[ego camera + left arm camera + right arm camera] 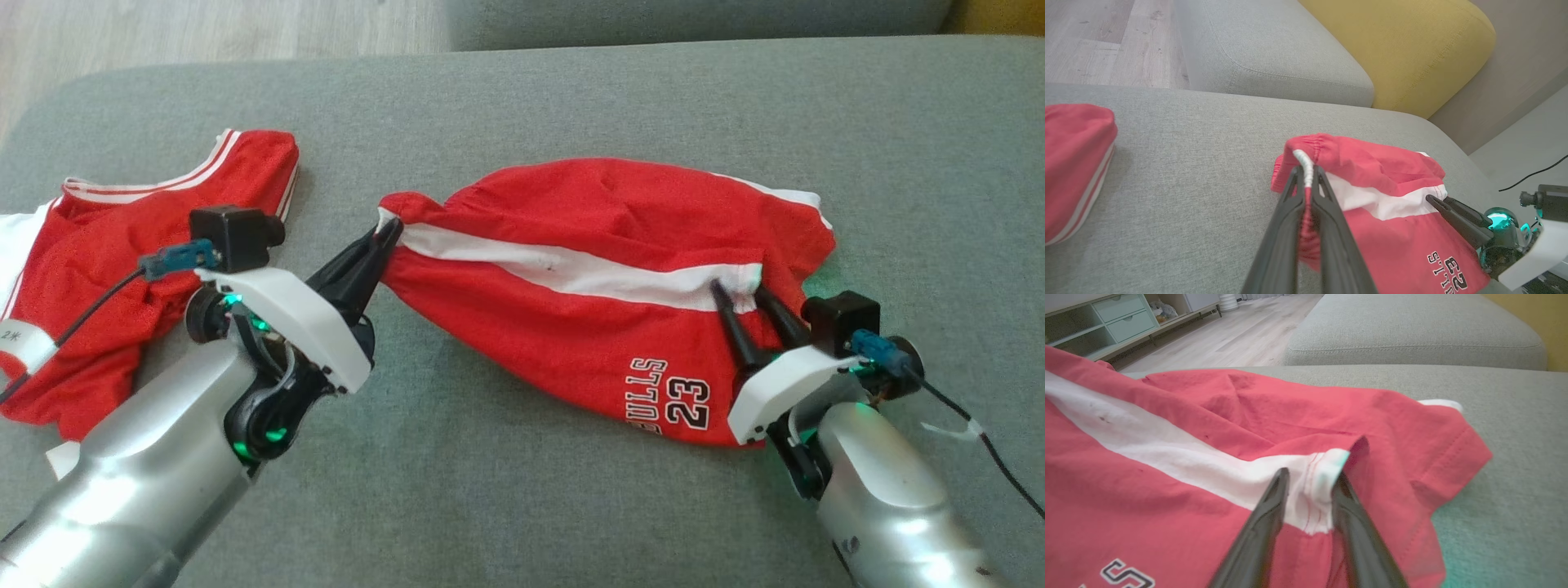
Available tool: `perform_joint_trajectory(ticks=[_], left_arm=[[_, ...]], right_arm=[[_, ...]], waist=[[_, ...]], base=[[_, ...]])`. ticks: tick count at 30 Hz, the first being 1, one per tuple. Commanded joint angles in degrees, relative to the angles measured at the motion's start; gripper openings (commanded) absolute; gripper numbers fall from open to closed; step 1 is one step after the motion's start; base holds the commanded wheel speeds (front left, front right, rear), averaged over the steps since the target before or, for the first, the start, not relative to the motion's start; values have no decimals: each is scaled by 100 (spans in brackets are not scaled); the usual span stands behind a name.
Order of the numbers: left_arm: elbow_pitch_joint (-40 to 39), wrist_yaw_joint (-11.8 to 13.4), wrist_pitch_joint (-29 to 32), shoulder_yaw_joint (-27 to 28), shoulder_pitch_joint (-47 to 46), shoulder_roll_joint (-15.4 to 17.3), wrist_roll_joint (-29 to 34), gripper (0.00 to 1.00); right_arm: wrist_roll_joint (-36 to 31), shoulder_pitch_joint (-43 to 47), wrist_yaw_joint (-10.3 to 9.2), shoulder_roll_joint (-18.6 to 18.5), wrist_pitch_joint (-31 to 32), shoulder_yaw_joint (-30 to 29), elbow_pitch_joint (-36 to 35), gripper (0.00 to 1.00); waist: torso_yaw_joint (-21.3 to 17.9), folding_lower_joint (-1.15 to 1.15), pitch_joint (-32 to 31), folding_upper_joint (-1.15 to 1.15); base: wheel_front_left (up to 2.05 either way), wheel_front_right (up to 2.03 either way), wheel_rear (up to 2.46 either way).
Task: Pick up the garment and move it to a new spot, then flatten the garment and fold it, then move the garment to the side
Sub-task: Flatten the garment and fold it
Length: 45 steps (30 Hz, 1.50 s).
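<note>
shorts (588, 327) on sofa (522, 506), jersey (98, 269) at left

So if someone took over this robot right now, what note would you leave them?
The left jaws are shut on the gathered end of the red shorts.
The right jaws stand apart around the white-striped hem, not yet clamped.
The shorts lie rumpled on the grey cushion; a second red garment sits to their left.
Done: one end gripped, the other lined up.
Left: close the right jaws, pull the shorts flat, fold them, move them aside.
</note>
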Motion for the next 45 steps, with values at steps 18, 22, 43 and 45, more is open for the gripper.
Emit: perform_joint_trajectory(ticks=[18, 22, 43, 45], left_arm=[[85, 56, -1081, 706, -1707, -123, 889, 0], [389, 23, -1493, 950, -2739, -521, 1277, 0], [-190, -219, -1764, 2604, -17, -1303, 3417, 0], [-389, -222, -1764, 2743, 688, -1364, 3614, 0]], right_arm=[[-36, -1471, -4, -843, -37, -1241, -2161, 0], [-155, -2401, -4, -1262, -37, -1582, -2517, 0], [-70, -542, -4, -1207, -37, -1791, -4044, 0], [-47, 87, -4, -1086, -37, -1930, -4294, 0]], waist=[[-404, 0, 500, 0], [-593, 0, 779, 0], [-1037, 0, 851, 0], [-1021, 0, 739, 0]], base=[[0, 0, 0], [0, 0, 0], [0, 0, 0], [0, 0, 0]])
